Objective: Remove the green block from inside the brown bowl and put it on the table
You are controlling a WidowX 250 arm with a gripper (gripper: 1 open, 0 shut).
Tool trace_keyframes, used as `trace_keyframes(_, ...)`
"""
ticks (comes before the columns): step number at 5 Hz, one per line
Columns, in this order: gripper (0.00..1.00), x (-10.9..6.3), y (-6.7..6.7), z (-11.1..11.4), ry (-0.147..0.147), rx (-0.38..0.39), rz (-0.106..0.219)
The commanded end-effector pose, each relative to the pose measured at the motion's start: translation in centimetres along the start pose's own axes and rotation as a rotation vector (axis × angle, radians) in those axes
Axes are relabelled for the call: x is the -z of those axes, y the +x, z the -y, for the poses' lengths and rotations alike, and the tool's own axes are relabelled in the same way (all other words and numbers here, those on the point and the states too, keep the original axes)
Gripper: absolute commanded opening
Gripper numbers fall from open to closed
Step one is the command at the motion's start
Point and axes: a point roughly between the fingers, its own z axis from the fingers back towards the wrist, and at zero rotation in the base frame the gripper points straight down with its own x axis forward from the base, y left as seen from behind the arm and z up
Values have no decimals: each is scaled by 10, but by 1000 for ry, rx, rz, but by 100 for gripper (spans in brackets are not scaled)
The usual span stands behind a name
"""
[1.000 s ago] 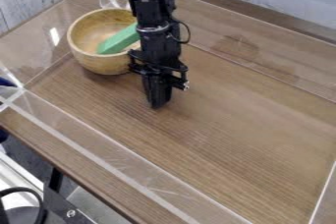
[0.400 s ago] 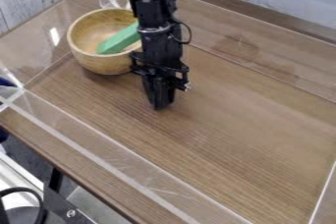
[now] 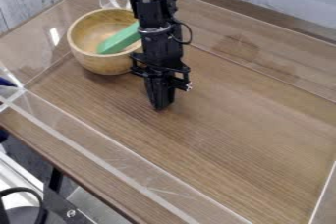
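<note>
Corner nearest the camera: a black part [image 3: 22, 206] with a rounded outline at lower left, cut off by the picture's edge.
Clear edging: a see-through strip [image 3: 79, 153] slanting along the near left side of the bench, with pale glints on it.
Bench: brown wood grain [image 3: 237, 120], running from the near side back past the arm.
Left margin: a small blue thing [image 3: 7, 88], partly out of view, too little showing to name.
Pincer: black [image 3: 160, 102], pointing down low over the bench, on the near right side of the bowl and outside it; its fingers are together. Whether the tips touch the wood, I cannot tell.
Arm: black [image 3: 155, 14], coming down from the top of the view, in front of the bowl's right side.
Bowl: light tan, round, thick-walled [image 3: 92, 59], upright on the bench.
Block: bright green [image 3: 121, 39], inside the bowl, lying slantwise, its upper right end close to the arm in this view.
</note>
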Motion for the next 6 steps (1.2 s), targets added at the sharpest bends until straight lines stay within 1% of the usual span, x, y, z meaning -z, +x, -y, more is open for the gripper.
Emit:
trace_keyframes(1,0,-10,2,2,11,7,28)
trace_keyframes(3,0,-16,2,3,9,1,39)
trace_keyframes(5,0,-29,2,5,7,-4,60)
trace_keyframes(6,0,-30,3,4,8,-9,64)
